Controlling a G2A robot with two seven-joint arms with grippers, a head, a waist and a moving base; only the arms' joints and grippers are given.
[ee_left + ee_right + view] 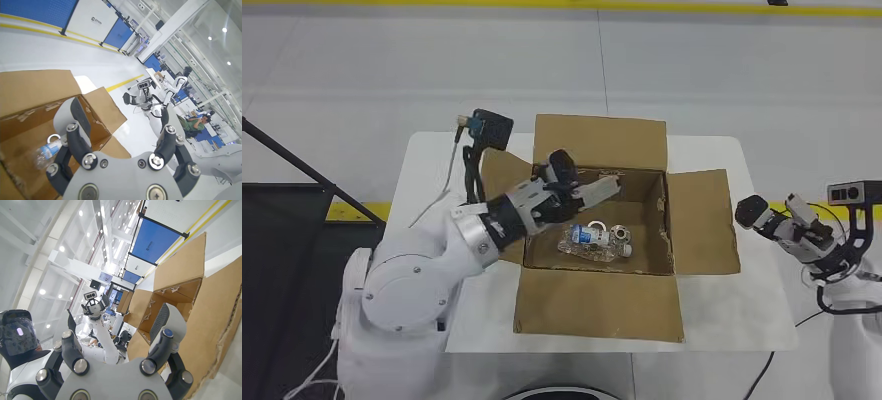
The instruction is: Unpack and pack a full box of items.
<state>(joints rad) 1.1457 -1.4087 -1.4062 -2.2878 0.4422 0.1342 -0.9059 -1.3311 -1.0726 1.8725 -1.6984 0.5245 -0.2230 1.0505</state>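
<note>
The right gripper (117,310) has its 2 fingers (160,321) spread wide, nothing between them; just beside it is the cardboard box (179,256), flaps open. Farther off, the left arm (104,336) points upward.

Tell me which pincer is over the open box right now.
The left pincer: it hangs over the cardboard box, which holds a plastic bottle. The right pincer sits outside, beyond the box's right flap.
</note>
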